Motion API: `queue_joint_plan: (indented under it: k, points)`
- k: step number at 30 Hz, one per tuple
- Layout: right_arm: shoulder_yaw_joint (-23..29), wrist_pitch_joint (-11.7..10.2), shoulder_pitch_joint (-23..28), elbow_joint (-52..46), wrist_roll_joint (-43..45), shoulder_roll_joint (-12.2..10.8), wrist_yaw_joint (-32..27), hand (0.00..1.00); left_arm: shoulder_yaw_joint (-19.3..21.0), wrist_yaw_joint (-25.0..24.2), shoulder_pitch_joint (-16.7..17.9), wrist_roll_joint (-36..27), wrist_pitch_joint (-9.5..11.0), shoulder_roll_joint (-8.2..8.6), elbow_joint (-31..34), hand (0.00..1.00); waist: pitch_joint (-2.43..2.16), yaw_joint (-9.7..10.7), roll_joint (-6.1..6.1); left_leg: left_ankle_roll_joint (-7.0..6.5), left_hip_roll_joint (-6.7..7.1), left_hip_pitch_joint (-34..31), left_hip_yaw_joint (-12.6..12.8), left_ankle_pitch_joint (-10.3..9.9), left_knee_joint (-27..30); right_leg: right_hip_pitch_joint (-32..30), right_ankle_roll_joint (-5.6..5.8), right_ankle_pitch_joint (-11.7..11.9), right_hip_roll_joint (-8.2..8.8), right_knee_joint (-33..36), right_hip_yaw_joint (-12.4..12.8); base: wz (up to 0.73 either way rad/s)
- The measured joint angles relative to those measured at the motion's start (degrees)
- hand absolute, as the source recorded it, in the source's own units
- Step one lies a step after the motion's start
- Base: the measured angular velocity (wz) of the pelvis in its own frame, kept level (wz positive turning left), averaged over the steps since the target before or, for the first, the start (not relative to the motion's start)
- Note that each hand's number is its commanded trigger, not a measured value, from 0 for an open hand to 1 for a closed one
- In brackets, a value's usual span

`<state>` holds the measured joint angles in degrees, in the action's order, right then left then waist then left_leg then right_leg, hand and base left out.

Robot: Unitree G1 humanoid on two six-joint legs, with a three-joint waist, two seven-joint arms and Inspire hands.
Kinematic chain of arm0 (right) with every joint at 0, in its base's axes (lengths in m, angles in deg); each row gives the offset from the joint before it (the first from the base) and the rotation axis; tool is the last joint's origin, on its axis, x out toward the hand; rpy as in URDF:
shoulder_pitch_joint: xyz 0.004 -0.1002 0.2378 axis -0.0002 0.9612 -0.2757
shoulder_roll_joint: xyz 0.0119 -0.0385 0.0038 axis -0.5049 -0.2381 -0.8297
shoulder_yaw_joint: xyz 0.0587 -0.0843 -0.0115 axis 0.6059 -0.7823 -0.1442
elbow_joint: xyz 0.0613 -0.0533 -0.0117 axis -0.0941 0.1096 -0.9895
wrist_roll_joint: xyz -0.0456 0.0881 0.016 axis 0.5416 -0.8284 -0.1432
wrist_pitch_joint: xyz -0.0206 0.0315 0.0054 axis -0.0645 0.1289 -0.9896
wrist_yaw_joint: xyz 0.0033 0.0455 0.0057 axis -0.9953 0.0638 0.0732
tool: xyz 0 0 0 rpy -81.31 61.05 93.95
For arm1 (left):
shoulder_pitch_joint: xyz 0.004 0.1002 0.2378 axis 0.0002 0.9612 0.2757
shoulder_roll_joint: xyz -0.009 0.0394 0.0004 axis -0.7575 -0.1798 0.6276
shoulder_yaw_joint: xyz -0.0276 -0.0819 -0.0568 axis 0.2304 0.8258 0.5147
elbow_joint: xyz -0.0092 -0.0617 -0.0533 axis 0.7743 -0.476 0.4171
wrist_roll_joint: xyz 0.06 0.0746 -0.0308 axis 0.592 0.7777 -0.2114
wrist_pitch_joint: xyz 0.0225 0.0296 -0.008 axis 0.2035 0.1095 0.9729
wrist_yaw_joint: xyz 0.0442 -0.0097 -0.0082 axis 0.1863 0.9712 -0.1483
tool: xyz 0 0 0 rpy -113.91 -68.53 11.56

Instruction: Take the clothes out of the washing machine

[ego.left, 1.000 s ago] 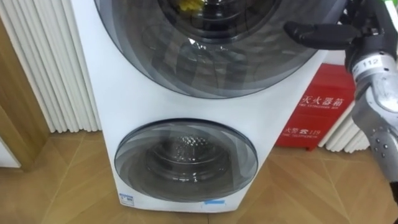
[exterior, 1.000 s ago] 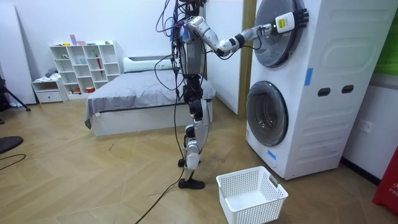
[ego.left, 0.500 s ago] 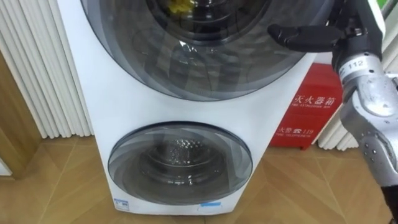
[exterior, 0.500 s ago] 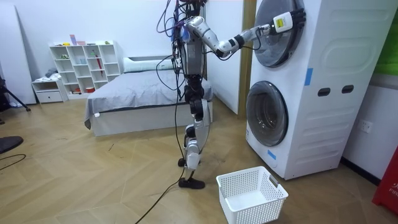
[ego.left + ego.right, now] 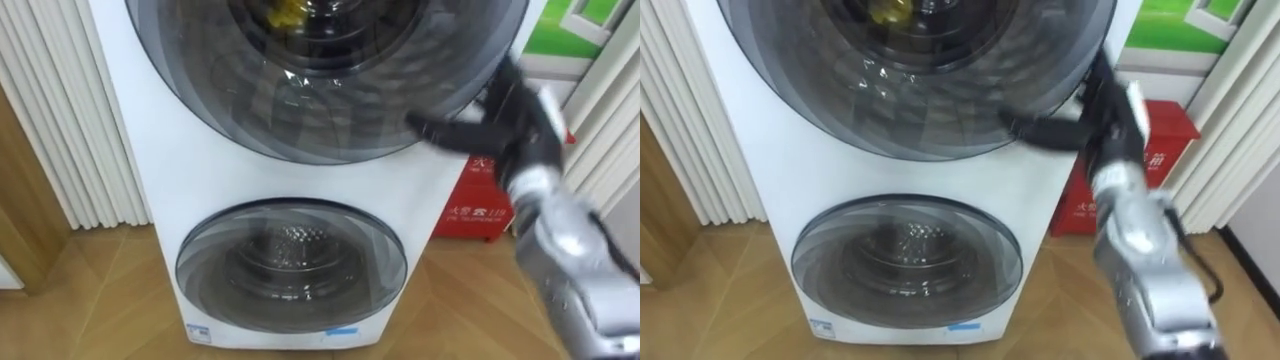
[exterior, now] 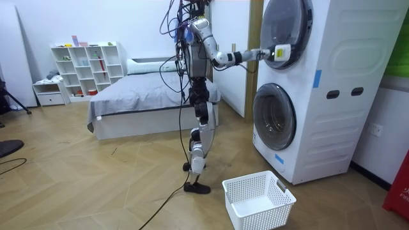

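Observation:
A white stacked washing machine (image 5: 200,170) faces me, and its upper round door (image 5: 330,80) is closed. Through the glass a yellow piece of clothing (image 5: 285,12) shows inside the upper drum. My right hand (image 5: 510,105) is at the lower right rim of that door, open, with a dark finger stretched left along the rim. The same hand (image 6: 280,52) shows in the room view, against the upper door at the end of my outstretched arm. The lower door (image 5: 292,265) is closed too.
A white laundry basket (image 6: 259,199) stands on the wooden floor by my feet, in front of the machine. A red box (image 5: 480,195) sits right of the machine, and white ribbed panels (image 5: 70,120) are on its left. A bed (image 6: 140,102) is behind me.
My right hand has dropped from the upper right edge of the upper door to its lower right rim. The eye views have shifted slightly. Both doors stay closed.

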<state>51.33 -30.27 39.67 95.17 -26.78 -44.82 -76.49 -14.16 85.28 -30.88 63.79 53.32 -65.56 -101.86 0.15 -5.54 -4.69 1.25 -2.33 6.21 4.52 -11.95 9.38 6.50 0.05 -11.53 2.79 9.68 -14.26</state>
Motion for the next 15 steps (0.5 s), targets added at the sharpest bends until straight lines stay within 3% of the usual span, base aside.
queue_joint_plan:
  k: [3, 5, 13, 15]
  points:
    - [-3.21, 0.70, 3.50, -0.22, -0.34, -0.67, 2.89, 0.00, -0.12, 0.16, 0.04, -0.45, 0.21, 0.19, 0.14, 0.00, -0.53, 0.06, 1.65, 0.00, 0.01, -0.74, -0.11, 0.00, 0.05, -0.53, 0.00, 0.00, 0.00, 0.02, -0.19, 0.08]
    - [-3.87, 0.77, 4.50, -1.19, 0.29, -0.67, 3.21, 0.00, -0.08, 0.15, 0.12, -0.57, 0.61, 0.44, 0.13, 0.00, -0.62, 0.04, 1.93, 0.00, 0.00, -0.84, 0.00, 0.00, 0.04, -0.65, -0.01, 0.01, 0.00, 0.03, -0.21, 0.00]
    - [-3.55, 2.11, 11.56, -10.79, 2.32, -0.15, 3.75, 0.00, 0.09, 0.13, 0.90, -0.61, 4.73, 0.53, -0.18, 0.00, -0.49, 1.03, 1.07, 0.00, 0.02, -0.62, 0.14, 0.01, -0.70, -0.55, -0.01, 0.01, -0.05, 0.11, 0.39, -0.01]
    - [-3.35, 2.11, 13.02, -12.77, 2.00, 0.42, 4.32, 0.00, 0.11, 0.19, 1.07, -0.60, 5.81, 0.57, -0.84, 0.00, -0.51, 1.28, 0.68, 0.00, 0.03, -0.50, 0.49, 0.00, -0.72, -0.68, -0.01, 0.01, -0.13, 0.11, 1.85, -0.06]
